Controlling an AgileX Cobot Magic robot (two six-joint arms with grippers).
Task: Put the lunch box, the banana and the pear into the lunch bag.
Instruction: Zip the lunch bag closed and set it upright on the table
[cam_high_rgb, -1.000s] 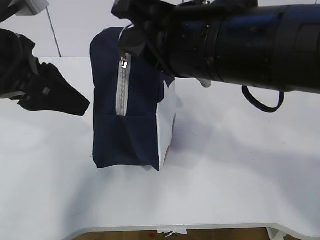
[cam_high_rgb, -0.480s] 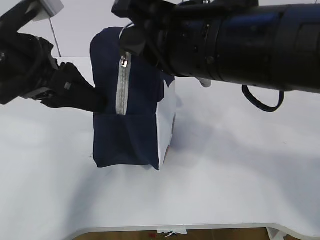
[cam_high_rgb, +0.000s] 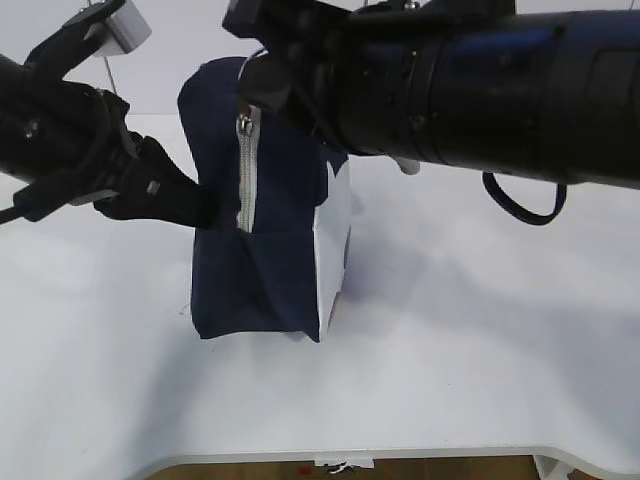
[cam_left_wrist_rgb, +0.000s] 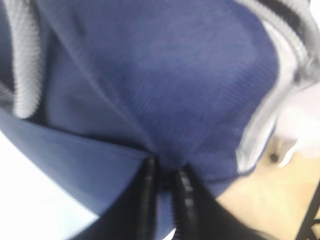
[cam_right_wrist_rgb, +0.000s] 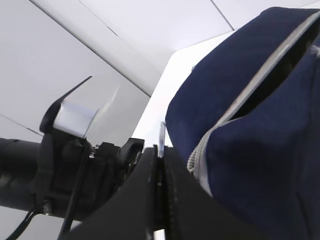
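Observation:
The navy lunch bag stands on end on the white table, its grey zipper running down the side that faces me. My left gripper presses against the bag's left side, its jaws pinched on a fold of the blue fabric in the left wrist view. My right gripper is at the bag's top and is shut on the thin metal ring pull, right beside the bag. The lunch box, banana and pear are out of view.
The white table stretches around the bag, with its front edge near me. The thick right arm spans the upper right, and a black cable loop hangs under it.
My left gripper has moved right from the table's left side to the bag and closed on its fabric. The bag has shifted a little. The right gripper has stayed at the top.

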